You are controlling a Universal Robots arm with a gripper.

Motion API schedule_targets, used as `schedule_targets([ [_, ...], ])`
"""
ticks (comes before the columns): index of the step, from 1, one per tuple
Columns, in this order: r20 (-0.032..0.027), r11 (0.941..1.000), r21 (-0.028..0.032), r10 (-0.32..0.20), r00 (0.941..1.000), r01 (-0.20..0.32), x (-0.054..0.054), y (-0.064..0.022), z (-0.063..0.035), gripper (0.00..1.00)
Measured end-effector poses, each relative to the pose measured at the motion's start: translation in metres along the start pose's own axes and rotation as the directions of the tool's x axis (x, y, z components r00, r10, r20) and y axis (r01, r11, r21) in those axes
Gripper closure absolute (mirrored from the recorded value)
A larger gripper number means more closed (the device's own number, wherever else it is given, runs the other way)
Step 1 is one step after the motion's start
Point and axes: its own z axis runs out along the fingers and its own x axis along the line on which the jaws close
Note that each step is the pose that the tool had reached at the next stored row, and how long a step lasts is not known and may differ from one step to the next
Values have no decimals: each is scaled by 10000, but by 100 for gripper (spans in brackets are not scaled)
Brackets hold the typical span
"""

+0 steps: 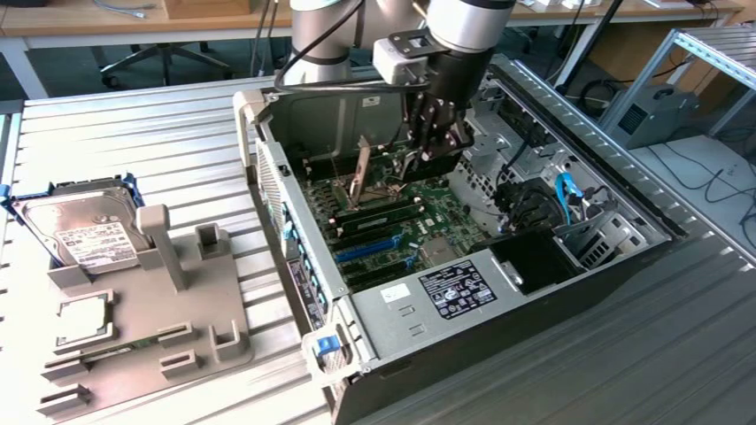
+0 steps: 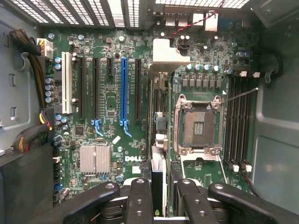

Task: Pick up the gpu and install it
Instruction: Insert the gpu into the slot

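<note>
The arm had reached down into the open computer case (image 1: 614, 266), which lay on its side on the slatted metal surface (image 1: 142, 133). The pincer (image 1: 433, 146) was clamped on the gpu (image 1: 416, 164), a thin dark card held on edge between the black fingers (image 2: 140, 200). In the wrist view the gpu (image 2: 158, 154) stood edge-on over the green motherboard (image 2: 112, 102), just beside the empty CPU socket (image 2: 198, 125) and between it and the row of expansion slots, near the blue slot (image 2: 124, 88). Whether its lower edge touched the board could not be told. A white bracket (image 2: 168, 55) sat at the card's far end. On the exterior view's left, well apart from the case, a grey holder tray (image 1: 154, 345) rested on the surface, with a hard drive (image 1: 77, 226) in a blue frame standing on it.
</note>
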Motion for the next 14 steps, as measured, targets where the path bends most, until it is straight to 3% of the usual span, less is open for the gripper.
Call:
schedule_targets([
  [14,0,10000,0,0,10000,0,109,6,8,74],
])
